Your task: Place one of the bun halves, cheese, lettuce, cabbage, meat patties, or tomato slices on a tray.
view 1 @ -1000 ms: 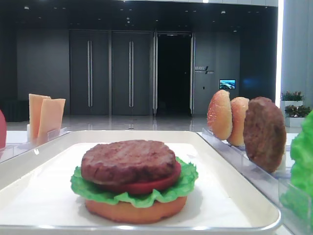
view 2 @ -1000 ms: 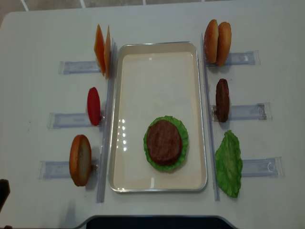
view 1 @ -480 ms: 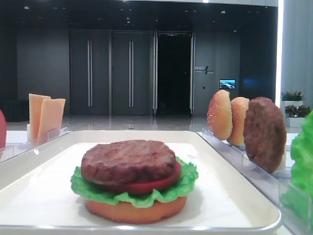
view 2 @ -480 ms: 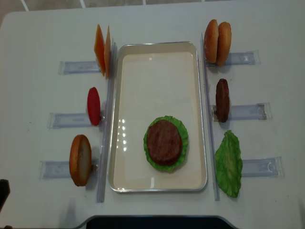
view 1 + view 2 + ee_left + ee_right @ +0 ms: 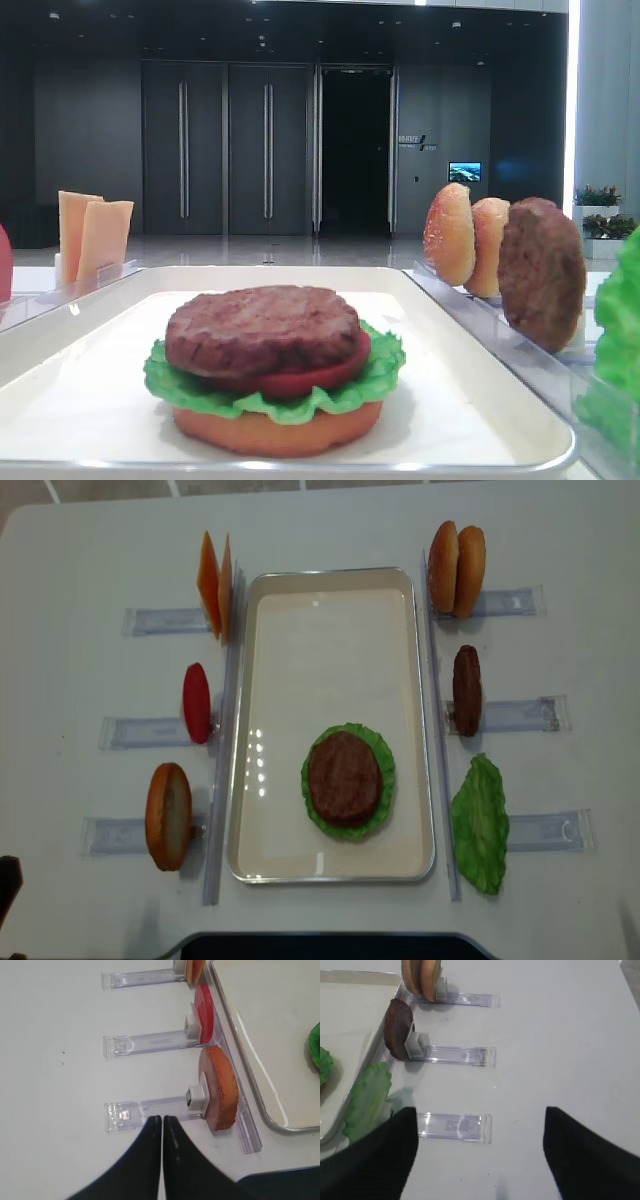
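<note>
On the white tray sits a stack: a bun half, lettuce, a tomato slice and a meat patty on top. My right gripper hangs open and holds nothing. It is over the bare table right of the tray, by the clear holder of a second lettuce leaf. My left gripper is shut on nothing, and its tips lie over the holder of an upright bun half left of the tray.
Clear holders flank the tray. On the left stand cheese slices and a tomato slice. On the right stand two bun halves and a meat patty. The far half of the tray is bare.
</note>
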You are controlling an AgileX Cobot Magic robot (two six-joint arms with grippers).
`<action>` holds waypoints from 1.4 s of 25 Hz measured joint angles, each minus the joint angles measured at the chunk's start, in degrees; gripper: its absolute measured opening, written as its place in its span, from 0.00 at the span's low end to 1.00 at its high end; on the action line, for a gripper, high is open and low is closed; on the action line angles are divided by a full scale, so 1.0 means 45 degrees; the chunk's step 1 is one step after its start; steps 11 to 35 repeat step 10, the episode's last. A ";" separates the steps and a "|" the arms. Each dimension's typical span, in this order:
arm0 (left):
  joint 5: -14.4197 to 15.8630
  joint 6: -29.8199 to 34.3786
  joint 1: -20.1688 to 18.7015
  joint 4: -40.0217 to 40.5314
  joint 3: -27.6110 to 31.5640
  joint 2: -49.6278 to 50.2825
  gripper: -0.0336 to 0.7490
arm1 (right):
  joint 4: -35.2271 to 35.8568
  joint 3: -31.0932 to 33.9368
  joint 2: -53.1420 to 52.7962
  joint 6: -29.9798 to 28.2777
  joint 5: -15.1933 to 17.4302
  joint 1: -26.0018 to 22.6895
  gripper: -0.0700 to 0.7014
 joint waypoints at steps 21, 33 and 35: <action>0.0000 0.0000 0.0000 0.0000 0.0000 0.0000 0.04 | 0.0000 0.0000 0.0000 0.0386 -0.0029 0.0000 0.77; 0.0000 0.0000 0.0000 0.0000 0.0000 0.0000 0.04 | 0.0000 0.0000 0.0000 0.0386 -0.0029 0.0000 0.77; 0.0000 0.0000 0.0000 0.0000 0.0000 0.0000 0.04 | 0.0000 0.0000 0.0000 0.0386 -0.0029 0.0000 0.77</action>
